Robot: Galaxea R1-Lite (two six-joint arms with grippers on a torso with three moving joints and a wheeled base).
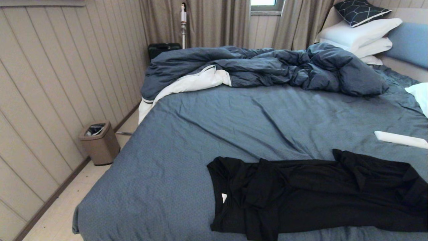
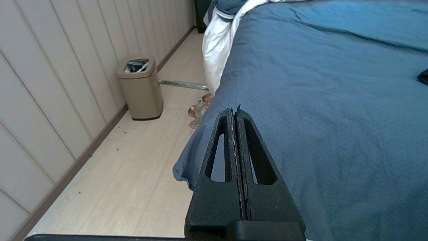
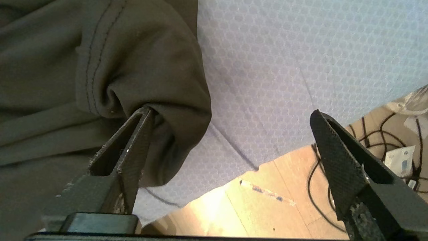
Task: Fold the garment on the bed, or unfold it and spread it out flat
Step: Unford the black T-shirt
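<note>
Nearby, lidless tan bin (image 1: 99,143) on floor, dark crumpled contents.

My left gripper (image 2: 235,112) sits with fingers pressed together over the bed's (image 2: 317,100) corner; a tan bin (image 2: 140,88) stands on the floor by the wall.

The head camera looks down and forward over the bed (image 1: 187,134) from its near edge, taking in the far curtains and left wall. The left wrist camera sits low off the bed's left edge, facing the bin (image 2: 140,88), which the head view shares (image 1: 99,143). The right wrist camera hangs very close over the shirt (image 3: 67,67) at the bed's near edge.
</note>
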